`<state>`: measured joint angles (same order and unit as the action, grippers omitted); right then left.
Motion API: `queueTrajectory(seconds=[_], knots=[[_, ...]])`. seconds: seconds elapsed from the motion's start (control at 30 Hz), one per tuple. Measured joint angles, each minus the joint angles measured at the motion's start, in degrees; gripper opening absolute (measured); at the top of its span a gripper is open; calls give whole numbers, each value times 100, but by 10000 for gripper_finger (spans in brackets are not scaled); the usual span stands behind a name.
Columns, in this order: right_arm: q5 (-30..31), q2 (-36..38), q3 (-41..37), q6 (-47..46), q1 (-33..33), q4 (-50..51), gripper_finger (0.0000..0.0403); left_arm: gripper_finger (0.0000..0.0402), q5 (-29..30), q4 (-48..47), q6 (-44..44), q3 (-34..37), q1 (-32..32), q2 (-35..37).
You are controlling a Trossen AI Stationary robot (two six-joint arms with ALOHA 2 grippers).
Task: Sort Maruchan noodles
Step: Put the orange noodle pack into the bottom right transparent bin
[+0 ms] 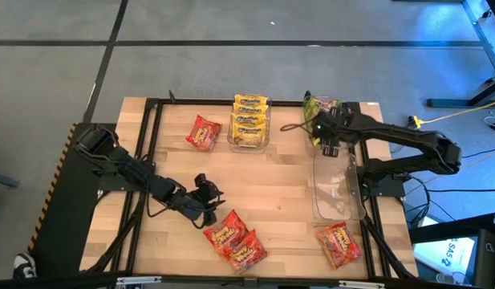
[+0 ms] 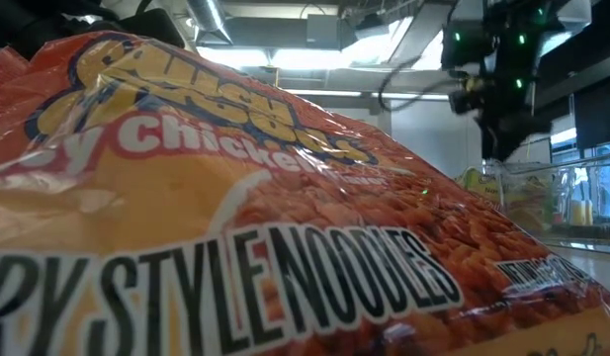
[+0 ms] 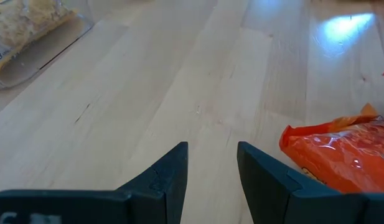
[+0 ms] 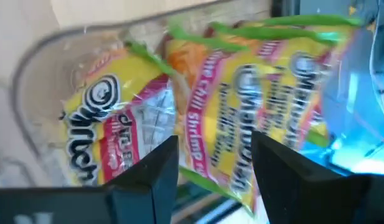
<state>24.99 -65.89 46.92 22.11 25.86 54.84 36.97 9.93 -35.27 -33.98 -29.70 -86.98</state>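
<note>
Red-orange packets lie flat on the table: one far left of centre (image 1: 203, 132), two near the front edge (image 1: 235, 239) and one at the near right (image 1: 339, 245). Yellow packets (image 1: 249, 120) sit in a clear bin at the far middle. Green-edged packets (image 1: 321, 107) (image 4: 241, 112) lie in a clear bin at the far right. My left gripper (image 1: 208, 193) (image 3: 211, 149) is open and empty, low over bare wood beside a red-orange packet (image 3: 341, 155). My right gripper (image 1: 327, 144) (image 4: 213, 143) is closed on a green-edged packet, just above the others.
An empty clear bin (image 1: 335, 189) stands on the table's right side, between the right arm and the near-right packet. A red-orange packet (image 2: 235, 218) lies right before the low camera and fills its view. Bare wood spans the table's middle (image 1: 271, 185).
</note>
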Motion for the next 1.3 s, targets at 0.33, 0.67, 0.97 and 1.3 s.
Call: queueTrajectory(seconds=[0.33,0.67,0.97,1.3], knots=[[-2613,123,990,-1850,-1366,-504,168,133,-389,5,-40,-21,34,104],[-2868,-369,426,-2584,-3789,-3652,167,133,-444,-362,-382,-356,-345,645],[-2557,-1782,479,-3009,-4883,-5583,205,133,301,114,-958,-361,-1116,236],[-2681,-3137,533,-3561,-5038,-7202,322,133,691,1498,-965,-361,-1485,-756]])
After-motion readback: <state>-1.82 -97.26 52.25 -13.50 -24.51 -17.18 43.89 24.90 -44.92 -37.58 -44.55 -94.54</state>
